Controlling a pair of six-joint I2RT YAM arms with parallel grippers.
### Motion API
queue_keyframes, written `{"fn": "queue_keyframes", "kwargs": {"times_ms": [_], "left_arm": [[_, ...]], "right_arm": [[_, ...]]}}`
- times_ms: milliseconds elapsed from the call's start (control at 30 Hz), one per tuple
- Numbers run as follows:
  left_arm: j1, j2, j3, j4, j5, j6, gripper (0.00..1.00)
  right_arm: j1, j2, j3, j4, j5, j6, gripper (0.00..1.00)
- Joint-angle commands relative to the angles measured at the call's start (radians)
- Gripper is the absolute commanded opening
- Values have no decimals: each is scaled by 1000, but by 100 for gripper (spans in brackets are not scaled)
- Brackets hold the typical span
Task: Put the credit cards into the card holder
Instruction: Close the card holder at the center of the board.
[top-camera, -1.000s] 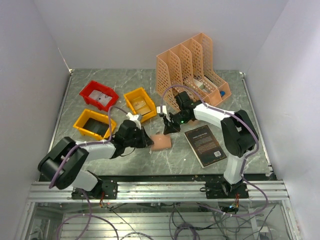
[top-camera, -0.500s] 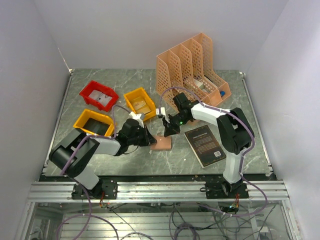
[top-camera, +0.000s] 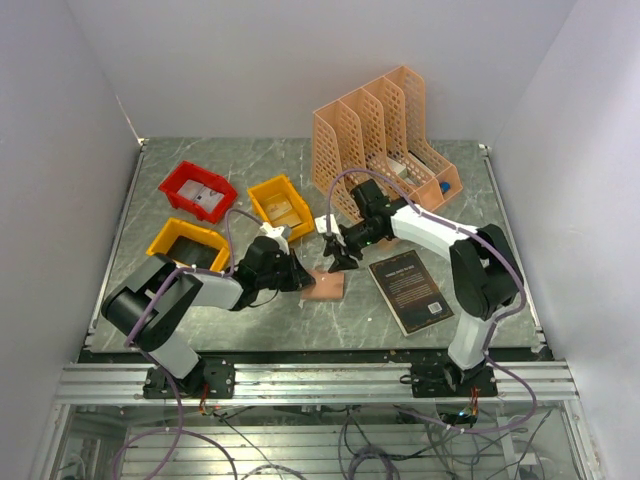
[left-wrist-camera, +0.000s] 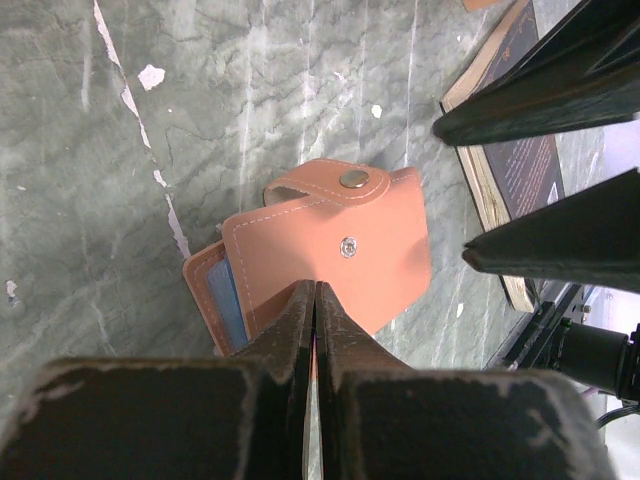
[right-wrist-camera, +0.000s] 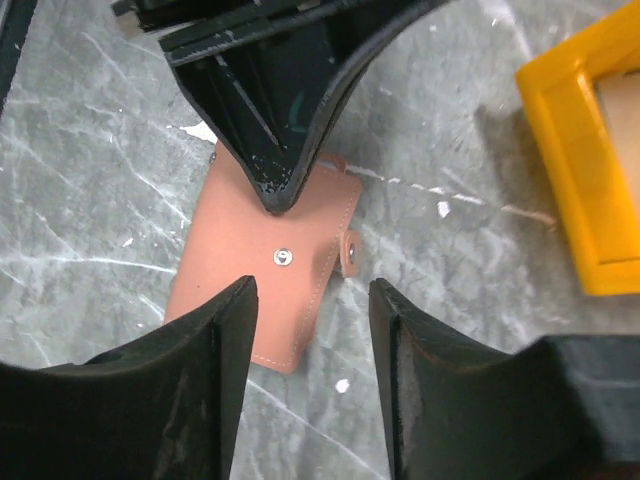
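From above, the folded card holder (top-camera: 325, 285) lies on the table, midway along it and toward the near edge, just left of a black book (top-camera: 410, 290). The left fingers (top-camera: 297, 278) meet it from the left and the right fingers (top-camera: 338, 262) hang over its far edge

In the left wrist view, the left fingers (left-wrist-camera: 296, 330) are clenched together on nothing, their tips at the card holder's (left-wrist-camera: 340, 240) edge

In the right wrist view, the right fingers (right-wrist-camera: 225, 330) stand released and apart above the card holder (right-wrist-camera: 250, 270), with a yellow bin (right-wrist-camera: 590, 180) nearby
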Motion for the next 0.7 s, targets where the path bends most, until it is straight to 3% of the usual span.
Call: {"fn": "queue_keyframes", "kwargs": {"times_ms": [0, 100, 267, 667], "left_arm": [[-2, 16, -27, -60, -44, 20, 7], [-1, 14, -28, -57, -39, 21, 7], [-2, 32, -16, -47, -19, 30, 7], [-2, 28, -18, -32, -9, 28, 7]], "right_arm": [[1, -55, -10, -17, -42, -204, 51], [6, -16, 48, -64, -43, -234, 52], [21, 74, 149, -153, 4, -248, 44], [46, 143, 182, -193, 44, -249, 35]]}}
